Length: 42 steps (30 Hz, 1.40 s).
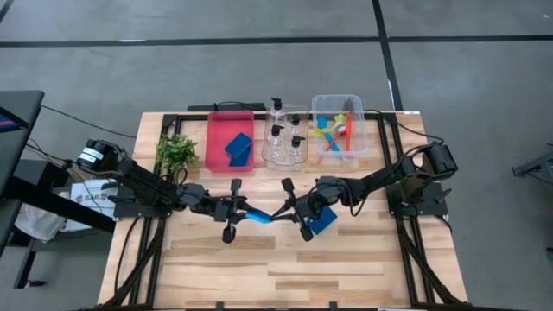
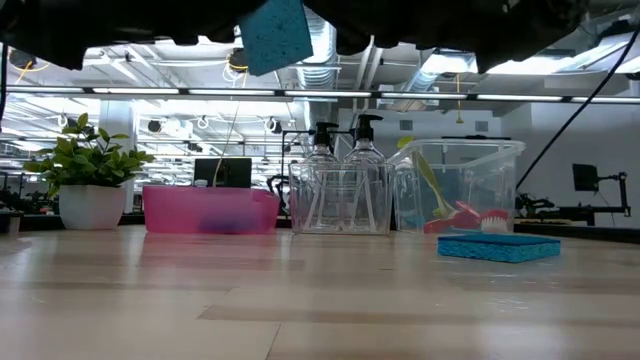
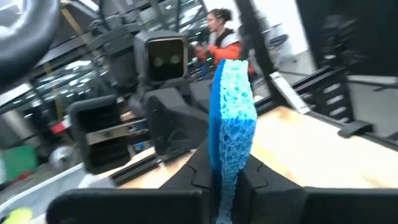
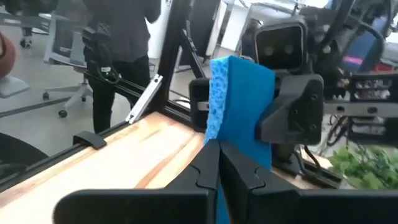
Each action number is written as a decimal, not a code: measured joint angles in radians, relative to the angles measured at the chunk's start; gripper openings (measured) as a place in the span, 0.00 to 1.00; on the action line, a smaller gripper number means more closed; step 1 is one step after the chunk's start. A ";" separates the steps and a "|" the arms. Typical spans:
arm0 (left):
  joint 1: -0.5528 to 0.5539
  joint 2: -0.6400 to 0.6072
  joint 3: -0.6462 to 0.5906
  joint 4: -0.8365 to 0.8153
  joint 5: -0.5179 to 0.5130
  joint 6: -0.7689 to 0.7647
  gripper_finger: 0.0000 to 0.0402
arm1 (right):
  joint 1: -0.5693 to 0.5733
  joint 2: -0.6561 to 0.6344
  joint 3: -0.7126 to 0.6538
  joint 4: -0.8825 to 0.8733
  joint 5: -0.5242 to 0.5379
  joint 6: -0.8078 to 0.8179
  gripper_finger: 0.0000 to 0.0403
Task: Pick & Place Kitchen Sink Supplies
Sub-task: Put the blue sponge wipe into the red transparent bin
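Mid-handover above the table: both the left end effector and the right end effector are clamped on one blue sponge. Second sponge still lies loose; two more sit in the red tray.

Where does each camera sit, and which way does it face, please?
High: overhead, facing straight down; both arms, left hand and right hand shut on one sponge.
Low: tabletop height, facing level across; arms overhead.
Left wrist: on that arm, facing the right arm; own fingers.
Right wrist: on that arm, facing the left arm; own fingers.
Shared: every view shows that sponge.
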State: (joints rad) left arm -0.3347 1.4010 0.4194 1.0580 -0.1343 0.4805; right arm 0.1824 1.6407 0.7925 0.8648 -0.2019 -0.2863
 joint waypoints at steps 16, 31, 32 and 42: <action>0.146 -0.232 0.000 -0.032 -1.017 0.353 0.05 | 0.093 -0.258 0.001 -0.567 0.289 0.062 0.48; 0.482 -0.260 0.007 -0.426 -0.856 -0.070 0.14 | 0.155 -0.297 0.000 -0.879 0.344 0.218 0.50; 0.483 -0.260 0.017 -0.490 -0.816 -0.124 0.14 | 0.160 -0.297 0.000 -0.888 0.344 0.221 0.50; 0.666 -0.258 0.245 -1.117 -0.440 -0.519 0.16 | 0.164 -0.297 0.000 -1.034 0.362 0.324 0.53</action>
State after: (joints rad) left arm 0.3316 1.1427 0.6643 -0.0590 -0.5746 -0.0387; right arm 0.3466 1.3437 0.7925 -0.1691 0.1598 0.0377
